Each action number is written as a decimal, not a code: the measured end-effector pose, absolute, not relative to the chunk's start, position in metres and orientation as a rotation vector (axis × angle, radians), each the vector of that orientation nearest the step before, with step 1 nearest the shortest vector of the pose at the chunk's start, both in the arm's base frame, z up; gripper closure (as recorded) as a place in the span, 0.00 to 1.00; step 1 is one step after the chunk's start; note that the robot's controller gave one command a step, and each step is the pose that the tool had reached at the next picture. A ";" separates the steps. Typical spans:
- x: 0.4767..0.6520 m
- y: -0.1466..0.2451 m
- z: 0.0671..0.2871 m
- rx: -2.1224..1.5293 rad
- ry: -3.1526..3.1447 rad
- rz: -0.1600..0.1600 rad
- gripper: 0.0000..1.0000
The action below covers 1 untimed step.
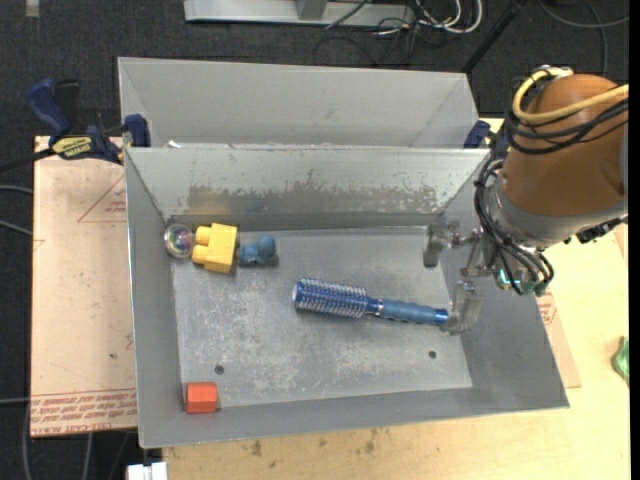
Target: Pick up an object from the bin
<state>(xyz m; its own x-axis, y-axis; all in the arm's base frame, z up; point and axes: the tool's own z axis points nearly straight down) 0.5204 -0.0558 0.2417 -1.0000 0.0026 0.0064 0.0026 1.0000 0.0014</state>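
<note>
Jaws: spread apart by the bin's [300, 183] right wall, nothing between them.
Blue hairbrush [345, 302]: flat in mid-bin, bristle head toward the left wall, handle tip just beside the nearer finger [465, 306].
Far-left corner: clear ball [179, 240], yellow block [216, 247] and small blue piece [258, 252], in a row.
Near-left corner: orange cube [201, 398].

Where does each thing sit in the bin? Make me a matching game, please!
Things:
1. blue hairbrush
2. orange block
3. yellow block
4. gripper

Places:
A. back left, beside the shiny ball
B. right side, by the brush handle's tip
C. front left corner
D. in the middle, lying flat

Pairs: 1-D, 2-C, 3-A, 4-B
</note>
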 end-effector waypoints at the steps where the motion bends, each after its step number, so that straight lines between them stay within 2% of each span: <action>1: 0.556 -0.040 0.099 0.098 -3.135 -0.003 0.00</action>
<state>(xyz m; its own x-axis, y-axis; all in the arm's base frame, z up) 0.5564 -0.0400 0.0993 -0.9980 -0.0628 0.0054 -0.0627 0.9980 0.0022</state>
